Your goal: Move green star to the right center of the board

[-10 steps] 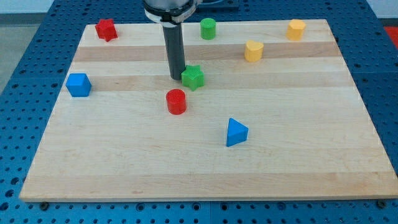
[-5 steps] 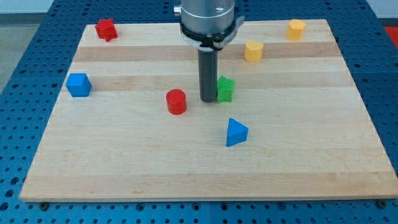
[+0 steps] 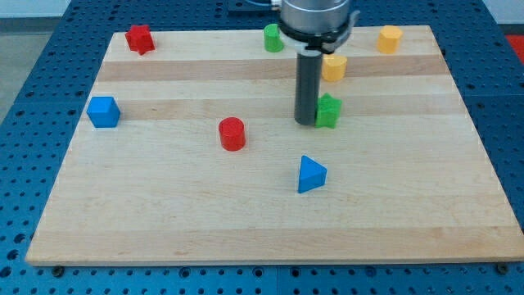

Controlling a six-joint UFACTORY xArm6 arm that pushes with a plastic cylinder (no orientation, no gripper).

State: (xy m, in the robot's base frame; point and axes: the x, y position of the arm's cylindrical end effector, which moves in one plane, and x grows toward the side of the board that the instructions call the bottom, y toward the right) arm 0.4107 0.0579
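Wooden board (image 3: 270, 221); blue pegboard (image 3: 49, 90) around it

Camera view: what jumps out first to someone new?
The dark rod coming down from the view's top, with my tip pressed against the left side of the green star a little right of the board's middle. Next, the blue triangle just below them and the red cylinder to the left. A yellow block sits right behind the rod.
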